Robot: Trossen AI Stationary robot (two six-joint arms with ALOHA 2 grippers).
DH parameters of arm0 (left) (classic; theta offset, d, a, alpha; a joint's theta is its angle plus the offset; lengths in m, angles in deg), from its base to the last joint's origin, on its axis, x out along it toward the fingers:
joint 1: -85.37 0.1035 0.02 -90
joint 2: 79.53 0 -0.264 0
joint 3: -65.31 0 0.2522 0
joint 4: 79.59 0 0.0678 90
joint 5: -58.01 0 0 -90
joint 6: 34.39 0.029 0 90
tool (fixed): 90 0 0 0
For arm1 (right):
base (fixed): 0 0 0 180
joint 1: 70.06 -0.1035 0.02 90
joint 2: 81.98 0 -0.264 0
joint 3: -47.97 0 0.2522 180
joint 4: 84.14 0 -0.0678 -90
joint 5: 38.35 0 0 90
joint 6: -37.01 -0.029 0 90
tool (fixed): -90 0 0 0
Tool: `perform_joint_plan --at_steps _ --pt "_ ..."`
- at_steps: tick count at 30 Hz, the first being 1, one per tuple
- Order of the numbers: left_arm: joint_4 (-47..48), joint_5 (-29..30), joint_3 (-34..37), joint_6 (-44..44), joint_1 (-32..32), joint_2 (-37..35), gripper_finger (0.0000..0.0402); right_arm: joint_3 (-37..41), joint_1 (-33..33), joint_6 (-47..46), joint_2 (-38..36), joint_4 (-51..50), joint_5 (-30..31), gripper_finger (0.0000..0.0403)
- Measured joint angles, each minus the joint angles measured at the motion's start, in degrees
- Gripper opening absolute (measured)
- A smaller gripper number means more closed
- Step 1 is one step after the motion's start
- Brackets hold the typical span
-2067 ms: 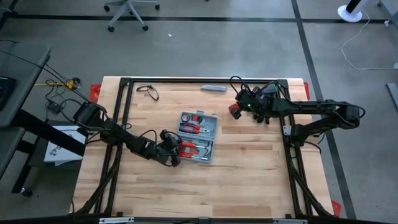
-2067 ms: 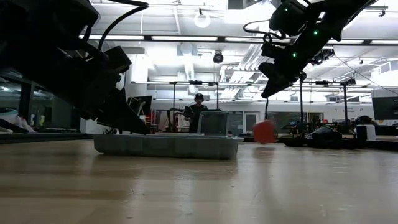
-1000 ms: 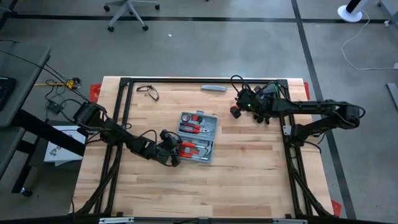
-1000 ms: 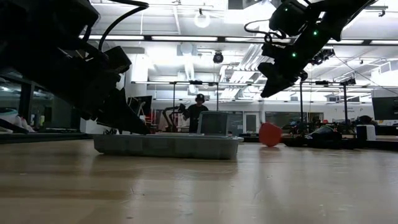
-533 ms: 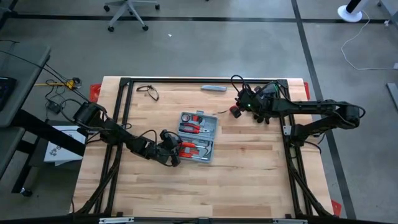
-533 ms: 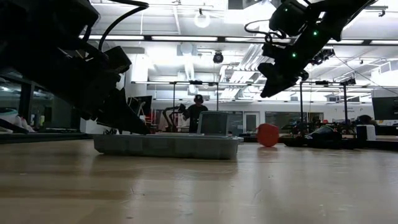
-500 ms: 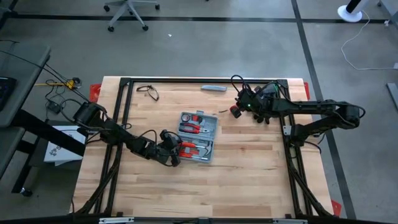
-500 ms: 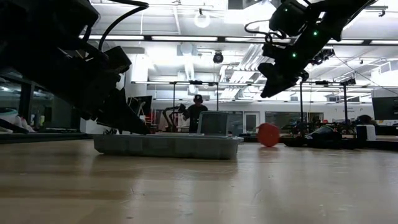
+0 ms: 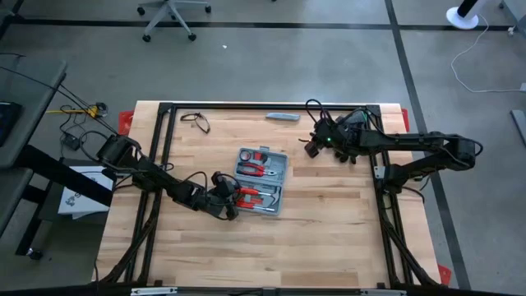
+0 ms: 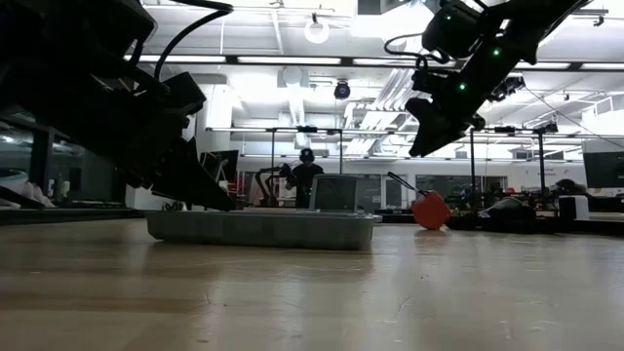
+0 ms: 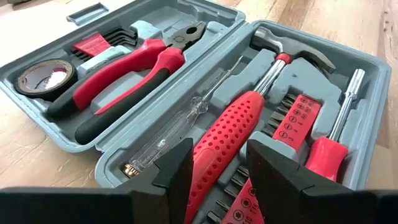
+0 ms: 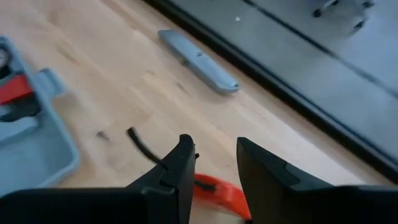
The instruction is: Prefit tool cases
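One case: the tool case [image 9: 262,178] lies open at mid-tabletop, both halves flat, with pliers [image 11: 134,71], tape roll [image 11: 46,74], hammer [image 11: 249,118] and bit rack [image 11: 292,127] seated in moulded slots.
Left claw: my left claw [image 11: 216,171] sits at the near-left edge of the case, fingers [image 11: 177,174] parted narrowly astride the hammer's red grip; no firm contact is visible.
Right claw: my right claw [image 12: 214,165] hangs above the tabletop to the right of the case, fingers apart and holding nothing; a red-handled tool [image 10: 429,209] lies on the wood just below it.
Step in hand: judged to be seating tools into their slots; the red-handled tool is outside the case.
Next move: probably draw my right claw away toward the near side, leaving the red-handled tool on the table.
Surface: pale wooden tabletop [image 9: 329,238] in a black frame; grey utility knife [image 9: 283,117] and spectacles [image 9: 196,121] near the far edge.
Room: grey floor, office chair [image 9: 168,15], bright workshop with a person [image 10: 305,171] far behind.
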Motion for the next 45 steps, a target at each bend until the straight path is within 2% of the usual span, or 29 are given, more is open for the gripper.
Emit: perform_joint_plan --at_steps 6,9,11,16,20,23,27,31,35,38,42,45 --pt "0.0 0.7 0.0 0.0 0.0 0.0 0.0142 5.3 -2.0 -5.6 0.0 4.8 -5.6 0.0112" --pt "-0.1 0.8 0.0 1.9 0.0 0.0 0.0142 10.2 -5.7 -9.2 0.0 11.1 -9.3 0.0112" --pt "-0.6 0.8 0.0 5.1 0.3 -0.2 0.0142 13.6 -9.1 -11.1 0.0 17.6 -9.4 0.0112" --pt "-1.3 -3.0 -2.6 16.2 3.3 -2.4 0.0142 20.1 -16.5 -16.7 0.0 31.3 -7.4 0.0112" --pt "-0.9 -6.5 -5.6 23.8 8.0 -3.6 0.0142 21.2 -22.2 -19.2 0.0 33.4 -2.9 0.0112" --pt "0.4 -9.0 -7.8 26.3 12.6 -3.6 0.0142 21.2 -26.5 -18.9 0.0 34.8 2.1 0.0112" --pt "7.6 -15.3 -11.2 27.4 19.4 -3.6 0.0142 21.2 -30.9 -18.3 0.0 36.8 9.1 0.0112" --pt "18.8 -19.2 -15.7 31.5 24.7 -3.6 0.0142 21.2 -32.7 -18.8 0.0 36.3 13.4 0.0112" --pt "29.6 -20.8 -20.6 36.3 28.4 -3.5 0.0142 21.2 -32.7 -18.8 0.0 35.9 14.7 0.0112" --pt "34.8 -24.4 -23.1 40.3 30.9 -3.5 0.0142 21.2 -32.6 -18.4 0.0 35.6 15.4 0.0112" --pt "40.3 -30.2 -25.6 41.6 34.4 -3.5 0.0142 21.2 -32.5 -17.9 0.0 35.5 15.5 0.0112" --pt "45.2 -31.1 -26.2 42.8 36.5 -3.5 0.0142 21.2 -32.5 -17.8 0.2 35.5 15.5 0.0112"
